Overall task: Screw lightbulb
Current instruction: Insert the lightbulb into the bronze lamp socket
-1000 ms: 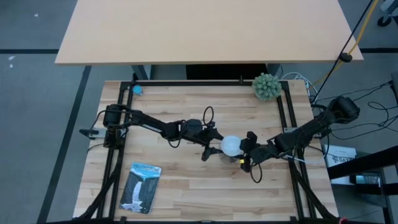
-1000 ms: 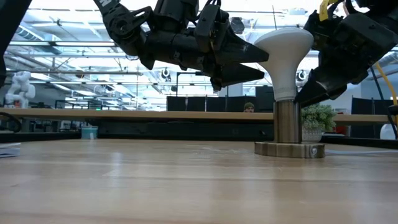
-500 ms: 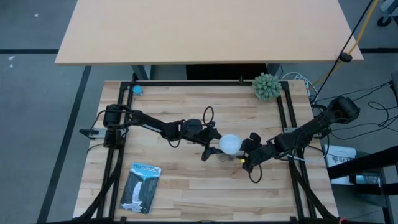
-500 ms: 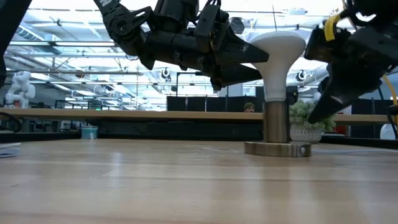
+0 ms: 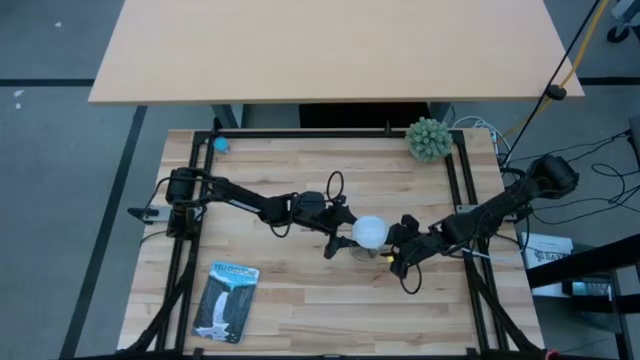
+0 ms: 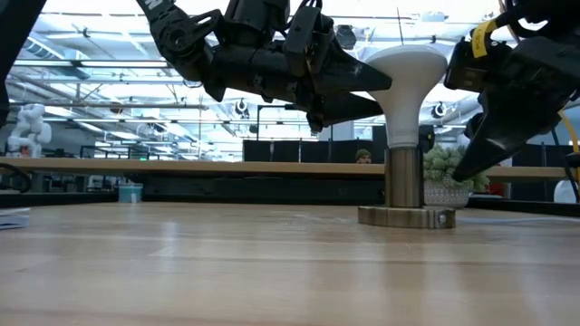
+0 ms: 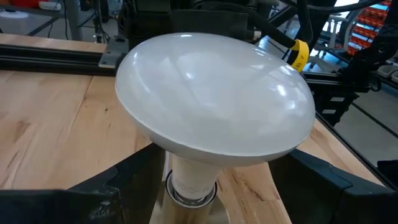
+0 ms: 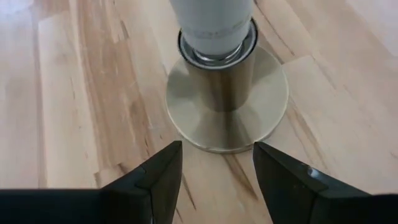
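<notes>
The lightbulb (image 5: 371,233) stands upright with its neck down in the metal socket (image 6: 404,177), near the middle of the table (image 5: 300,300), so the step in hand looks like the screwing itself. The left gripper (image 6: 385,83) reaches the globe from one side, its 2 fingers spread wide around the white dome; I cannot tell whether the pads actually press it. The right gripper (image 8: 214,165) sits low beside the socket's round base (image 8: 267,106), fingers apart and holding nothing (just short of the base). Next, I judge, the right one must pin that base while the left closes on the globe and twists. The socket is the only holder here, and it holds the bulb's neck.
</notes>
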